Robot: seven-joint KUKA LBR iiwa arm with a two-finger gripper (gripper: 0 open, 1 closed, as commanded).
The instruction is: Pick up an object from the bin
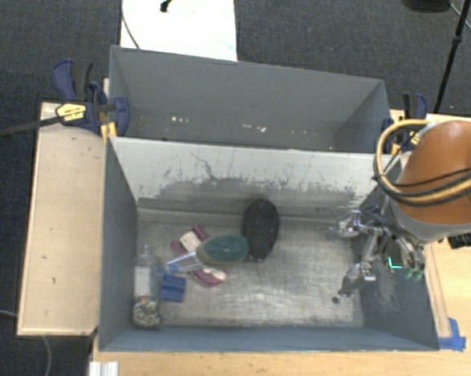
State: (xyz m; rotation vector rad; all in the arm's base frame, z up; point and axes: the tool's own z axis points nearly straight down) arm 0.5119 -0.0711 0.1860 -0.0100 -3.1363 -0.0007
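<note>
My gripper (345,262) hangs over the bare floor at the right end of the bin, open, with nothing between its fingers. The nearest loose thing is a black oval object (260,227) near the bin's middle, well to the gripper's left and apart from it. A teal round disc (223,249) lies against that object's lower left side. Pink pieces (193,242) lie beside the disc.
At the bin's left end lie a blue block (172,288), a clear small bottle (142,277) and a brownish lump (146,312) in the front left corner. The arm's orange cover and cables rise over the right wall.
</note>
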